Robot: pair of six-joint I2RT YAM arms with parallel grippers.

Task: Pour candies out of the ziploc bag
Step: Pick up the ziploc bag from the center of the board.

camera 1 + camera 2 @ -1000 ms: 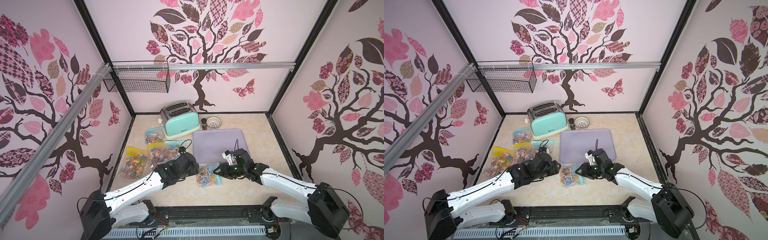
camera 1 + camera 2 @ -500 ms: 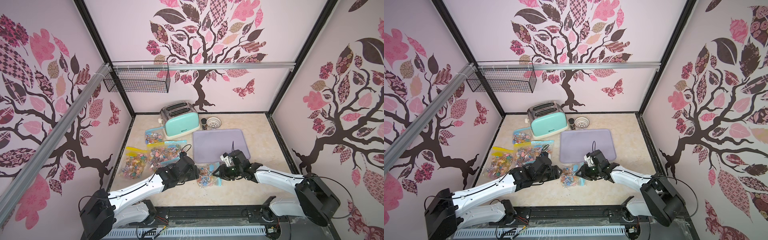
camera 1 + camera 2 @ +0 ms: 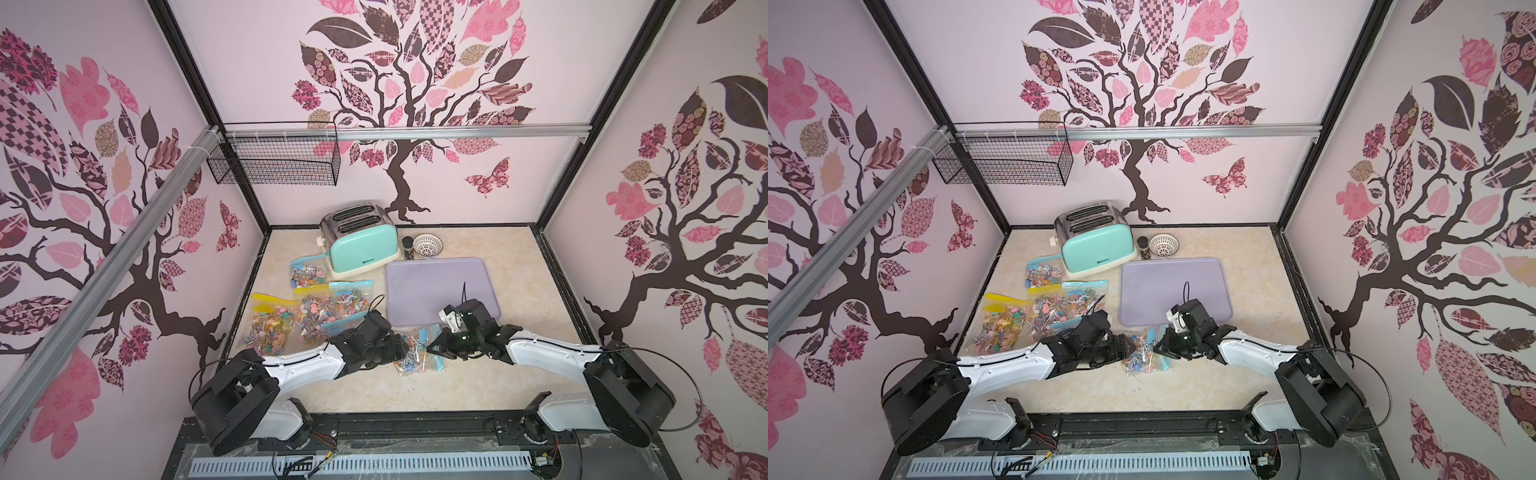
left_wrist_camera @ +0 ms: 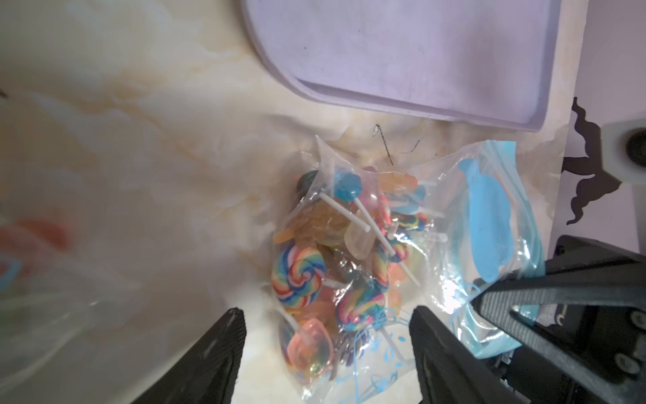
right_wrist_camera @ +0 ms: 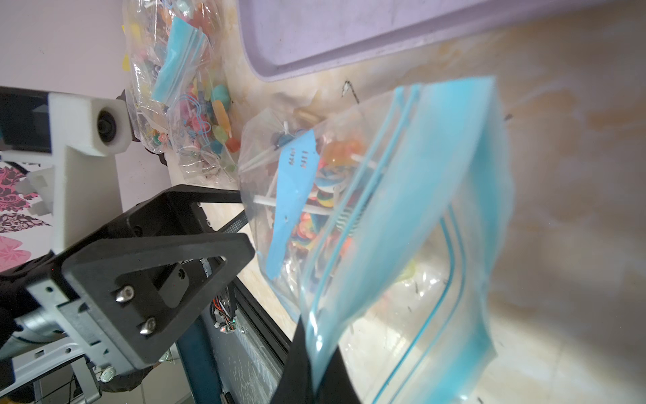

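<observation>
Ziploc bag lies on worktop by tray front corner, candies inside. Right gripper jaws clenched on its blue zip edge; left gripper jaws released, astride it. Light, floppy, slick: best pinch bottom corners.

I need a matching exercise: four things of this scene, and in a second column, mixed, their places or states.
1. mint-green metal toaster
2. flat lilac plastic tray
3. black wire basket
4. frontmost clear ziploc bag

A. pinched by fingers of the right gripper
B. hangs from the metal rail
C. stands at the table's back
D. lies flat before the small white bowl

Pairs: 1-C, 2-D, 3-B, 4-A
</observation>
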